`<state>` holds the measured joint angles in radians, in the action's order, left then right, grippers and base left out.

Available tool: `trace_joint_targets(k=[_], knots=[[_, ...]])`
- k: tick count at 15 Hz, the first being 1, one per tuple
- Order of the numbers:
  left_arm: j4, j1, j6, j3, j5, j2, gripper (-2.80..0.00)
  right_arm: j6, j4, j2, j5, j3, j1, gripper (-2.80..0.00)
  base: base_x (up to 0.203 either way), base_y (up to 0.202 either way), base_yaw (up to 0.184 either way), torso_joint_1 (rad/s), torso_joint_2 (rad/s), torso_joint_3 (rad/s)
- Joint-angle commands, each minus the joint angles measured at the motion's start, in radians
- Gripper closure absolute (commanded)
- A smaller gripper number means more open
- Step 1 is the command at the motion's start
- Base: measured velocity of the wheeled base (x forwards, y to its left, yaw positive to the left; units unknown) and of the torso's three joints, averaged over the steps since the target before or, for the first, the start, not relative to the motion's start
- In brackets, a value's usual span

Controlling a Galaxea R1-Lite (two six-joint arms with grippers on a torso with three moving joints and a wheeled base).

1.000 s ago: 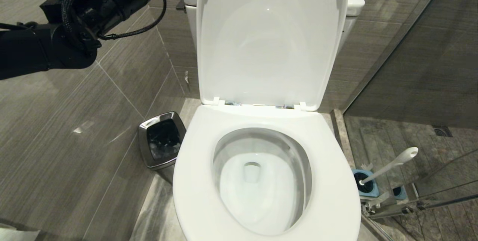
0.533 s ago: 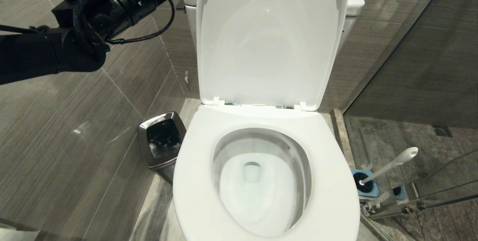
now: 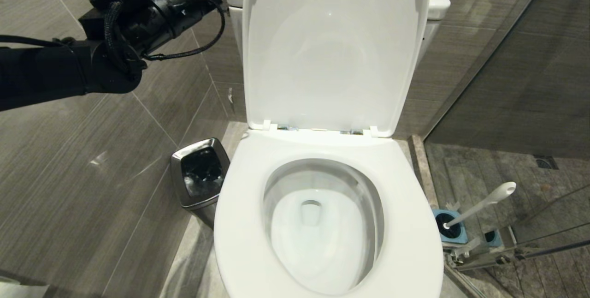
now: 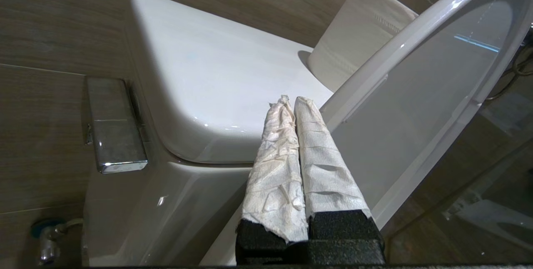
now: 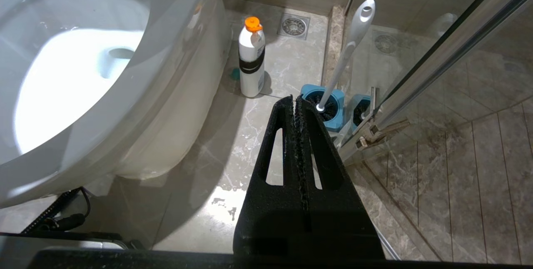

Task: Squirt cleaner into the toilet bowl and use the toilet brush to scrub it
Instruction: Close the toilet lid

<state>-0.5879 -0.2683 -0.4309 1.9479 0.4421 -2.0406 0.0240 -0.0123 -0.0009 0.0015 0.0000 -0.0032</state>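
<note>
I see the upright white plastic lid between my left gripper and the glossy white ceramic toilet bowl. Its paper-wrapped fingers are pressed together, empty, near the white cistern. The white-handled toilet brush stands in its blue holder at right.

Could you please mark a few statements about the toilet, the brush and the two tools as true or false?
1. The lid stands raised. True.
2. The brush lies inside the toilet bowl. False: it stands in its blue holder on the floor.
3. The left tool, paper-wrapped, is shut by the tank. True.
4. The right tool grips the brush handle. False: it is shut on nothing.
</note>
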Motion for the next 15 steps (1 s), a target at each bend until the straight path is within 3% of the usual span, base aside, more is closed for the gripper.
trace_joint_targets(k=[1,6,15], knots=[[-0.004,0.0,0.021,0.0,0.001,-0.01,0.0,0.001,0.0,0.001,0.0,0.0,0.0,0.0,0.0,0.0,0.0,0.0,0.0,0.0],[-0.006,0.0,0.077,0.002,-0.005,-0.031,0.0,0.001,0.0,0.001,0.0,0.0,0.0,0.0,0.0,0.0,0.0,0.0,0.0,0.0],[-0.018,-0.018,0.079,0.001,-0.002,-0.044,0.0,0.001,0.0,0.001,0.0,0.0,0.0,0.0,0.0,0.0,0.0,0.0,0.0,0.0]])
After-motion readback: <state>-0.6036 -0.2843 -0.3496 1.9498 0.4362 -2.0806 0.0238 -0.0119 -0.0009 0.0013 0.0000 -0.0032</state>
